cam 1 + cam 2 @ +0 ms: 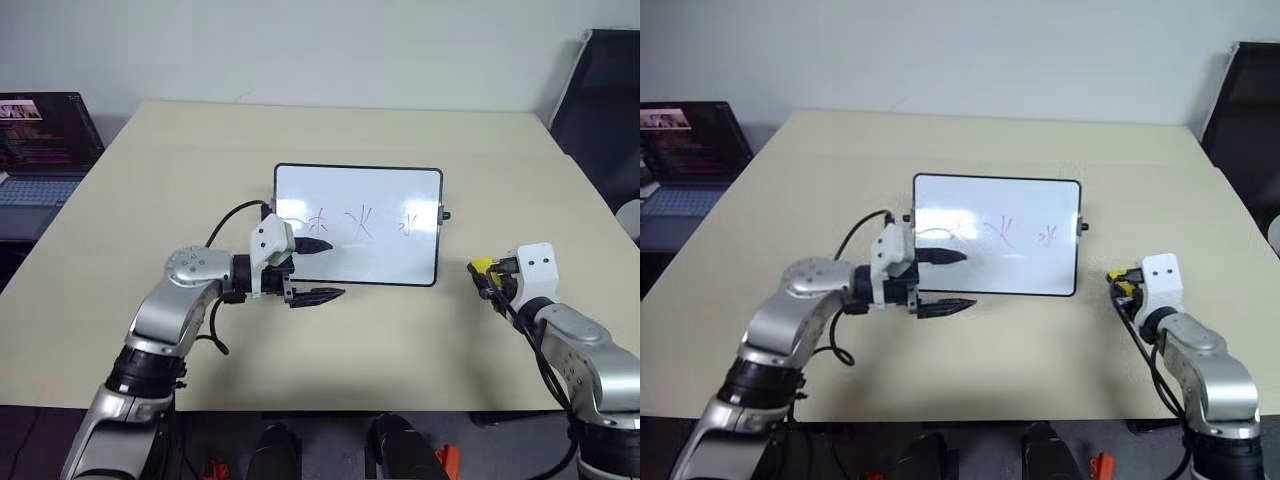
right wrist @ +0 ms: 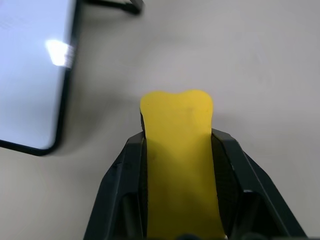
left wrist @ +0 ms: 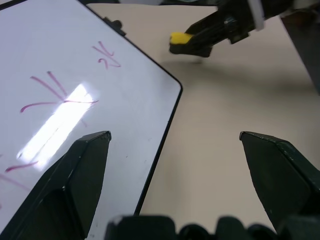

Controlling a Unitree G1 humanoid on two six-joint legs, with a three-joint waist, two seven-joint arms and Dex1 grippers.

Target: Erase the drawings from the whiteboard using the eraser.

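The whiteboard (image 1: 350, 190) stands propped up in the middle of the table, with three thin dark drawings (image 1: 355, 222) in a row across it. My left gripper (image 1: 322, 270) is open at the board's near left corner. One finger is over the white surface and the other over the table in front of the frame. In the left wrist view the board's edge (image 3: 161, 145) runs between the two fingers. My right gripper (image 1: 485, 272) hovers right of the board, apart from it, shut on the yellow eraser (image 2: 177, 150), whose end sticks out past the fingertips.
An open laptop (image 1: 40, 150) sits at the far left beside the table. A black chair (image 1: 600, 100) stands at the back right. The beige table (image 1: 400, 350) has bare room in front of and behind the board.
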